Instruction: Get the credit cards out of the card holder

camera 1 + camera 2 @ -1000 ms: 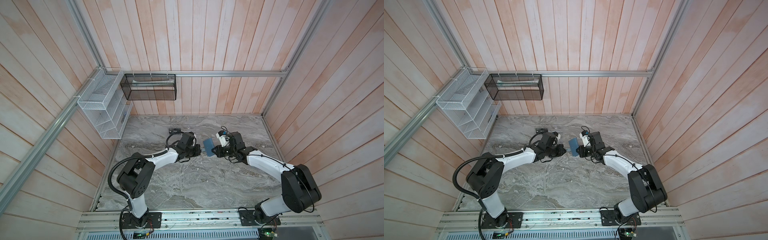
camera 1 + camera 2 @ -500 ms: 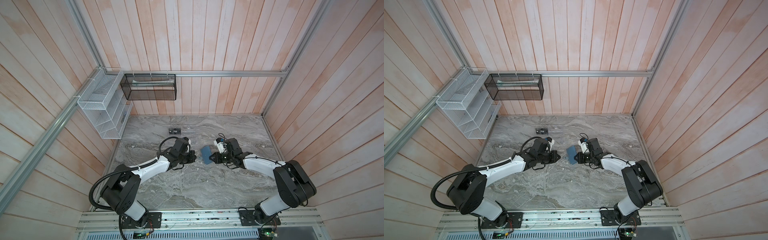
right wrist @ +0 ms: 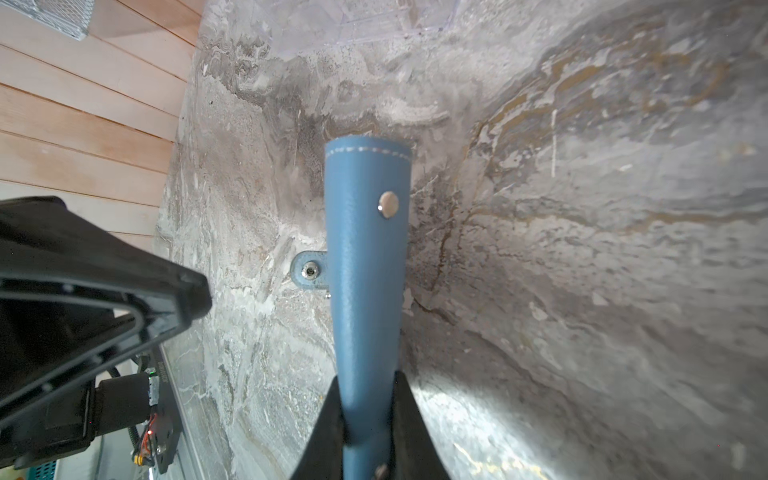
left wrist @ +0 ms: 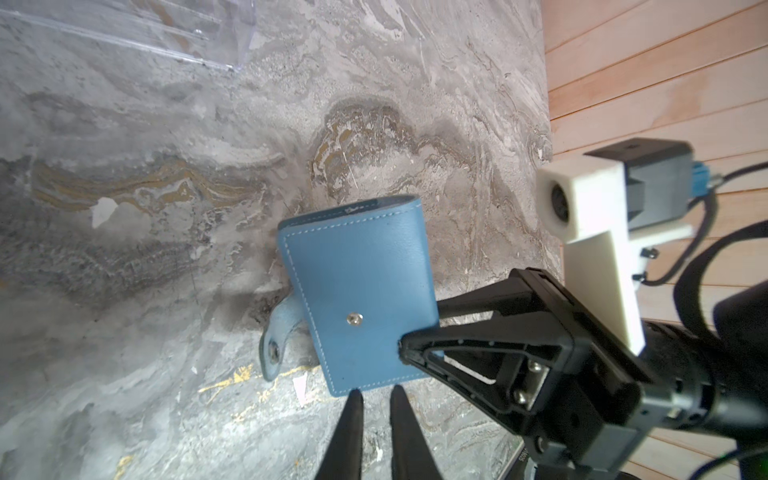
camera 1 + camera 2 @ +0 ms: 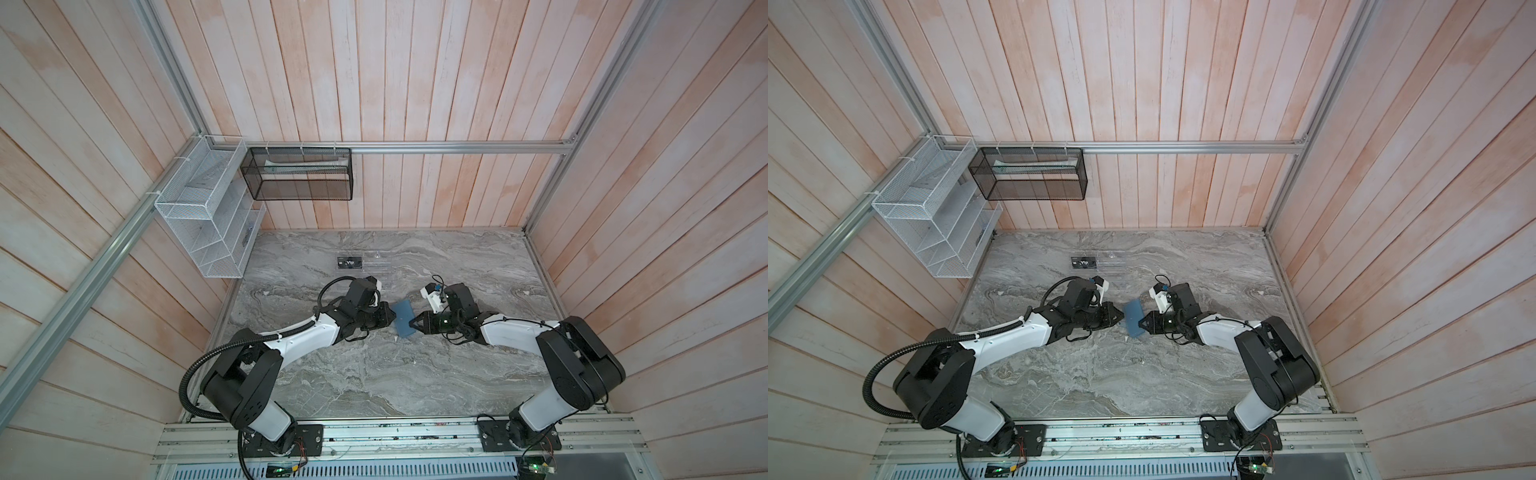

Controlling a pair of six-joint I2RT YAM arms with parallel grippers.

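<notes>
The left gripper (image 4: 375, 397) is seen with its fingertips slightly apart and nothing between them, poised just beside one edge of the holder (image 4: 361, 299). The holder appears to be held folded just off the table (image 5: 374, 374), near mid-scene, with its snap tab (image 4: 276, 336) undone and hanging loose; no cards can be seen. Its other edge is pinched by the right gripper (image 3: 365, 386). Only a narrow strip is gripped, so the soft holder could be twisted or pulled free if the left fingers are pushed in hard. If both leaves were caught together, the fold would be kept closed and the cards left inside.
</notes>
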